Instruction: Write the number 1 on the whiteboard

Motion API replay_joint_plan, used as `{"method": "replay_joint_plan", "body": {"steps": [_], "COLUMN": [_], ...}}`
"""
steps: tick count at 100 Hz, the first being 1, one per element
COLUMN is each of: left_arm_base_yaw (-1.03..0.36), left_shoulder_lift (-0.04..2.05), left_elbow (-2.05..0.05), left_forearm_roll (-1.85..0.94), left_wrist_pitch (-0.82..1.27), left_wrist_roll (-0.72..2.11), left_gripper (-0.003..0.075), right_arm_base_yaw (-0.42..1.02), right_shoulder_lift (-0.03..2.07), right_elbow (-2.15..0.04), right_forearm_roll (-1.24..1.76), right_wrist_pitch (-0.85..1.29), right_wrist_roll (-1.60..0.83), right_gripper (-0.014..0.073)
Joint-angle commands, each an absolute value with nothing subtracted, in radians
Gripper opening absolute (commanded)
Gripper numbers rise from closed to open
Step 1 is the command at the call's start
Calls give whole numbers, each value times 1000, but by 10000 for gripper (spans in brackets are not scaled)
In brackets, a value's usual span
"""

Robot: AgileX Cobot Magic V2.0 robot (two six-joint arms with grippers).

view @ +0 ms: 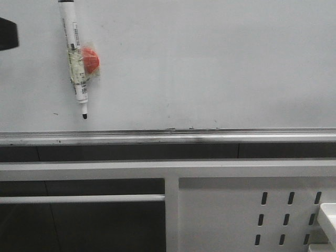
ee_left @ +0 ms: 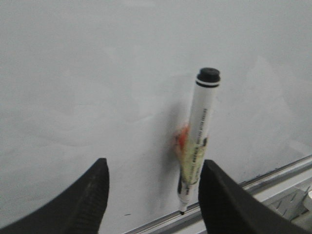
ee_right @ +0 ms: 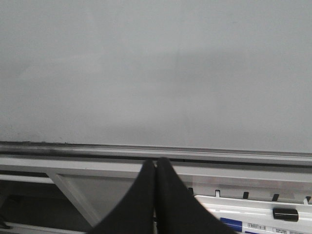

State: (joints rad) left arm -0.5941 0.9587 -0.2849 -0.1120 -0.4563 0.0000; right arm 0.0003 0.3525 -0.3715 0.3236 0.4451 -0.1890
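Observation:
The whiteboard (view: 210, 63) fills the upper part of the front view, and the number 1 is out of view. A white marker (view: 74, 58) hangs on the board at upper left, tip down and uncapped. Yellowed tape binds it to a red magnet (view: 90, 59). In the left wrist view my left gripper (ee_left: 155, 163) stands open in front of the board (ee_left: 97, 73). The marker (ee_left: 197, 131) lies beyond its fingertips, untouched. My right gripper (ee_right: 156, 160) is shut on nothing, low before the board (ee_right: 146, 73).
A silver ledge (view: 210, 137) runs along the board's bottom edge. Below it is a white frame with a slotted panel (view: 236, 210). A white tray (ee_right: 253, 207) holding another marker (ee_right: 285, 213) sits at lower right. A dark shape (view: 8, 33) shows at the front view's left edge.

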Motion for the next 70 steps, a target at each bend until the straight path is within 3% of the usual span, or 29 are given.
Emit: {"method": "replay_joint_plan", "body": {"steps": [1, 27, 70], "left_arm_base_yaw": [-644, -786, -792], "left_shoulder_lift": [1032, 1299, 1523], "left_elbow": [-319, -317, -291], "left_forearm_roll": [-138, -169, -303], "left_wrist_pitch": [-632, -873, -1257], "left_wrist_roll": [-21, -25, -25], "left_gripper": [368, 368, 368], "right_arm_base_yaw": [14, 71, 71], "right_shoulder_lift": [366, 366, 366], "right_elbow": [-408, -408, -410], "right_forearm_roll": [332, 332, 332], "right_wrist_pitch": [386, 366, 338], "right_wrist_roll": [-212, -212, -212], "right_gripper": [-69, -69, -69]}}
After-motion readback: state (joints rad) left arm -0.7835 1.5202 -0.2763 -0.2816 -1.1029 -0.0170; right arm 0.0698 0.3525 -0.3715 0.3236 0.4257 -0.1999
